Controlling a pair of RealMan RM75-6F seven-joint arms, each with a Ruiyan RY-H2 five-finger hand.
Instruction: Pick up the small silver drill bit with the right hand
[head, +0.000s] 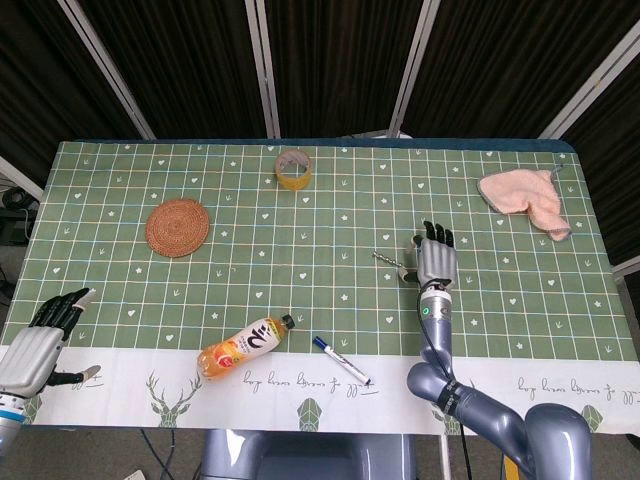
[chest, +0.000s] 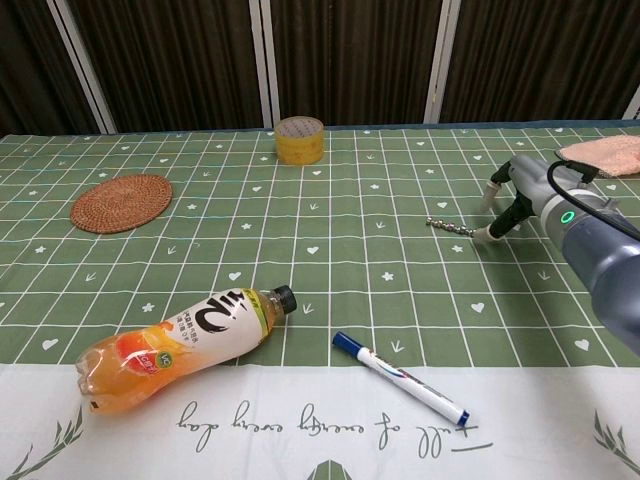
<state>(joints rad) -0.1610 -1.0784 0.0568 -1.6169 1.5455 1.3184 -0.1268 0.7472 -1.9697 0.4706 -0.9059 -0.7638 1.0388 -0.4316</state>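
Right hand, fingers spread, reaching the bit at its 9 o'clock; not yet grasped or lifted.

head: high, looking down, far | chest: low, forward, near | shared: table

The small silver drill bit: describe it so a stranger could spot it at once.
On the green checked tablecloth, look right of centre, just beside the robot's right hand. The drill bit lies flat there, a thin twisted metal rod. It is far slimmer than the blue-capped marker nearer the front edge, and the only bare-metal item.
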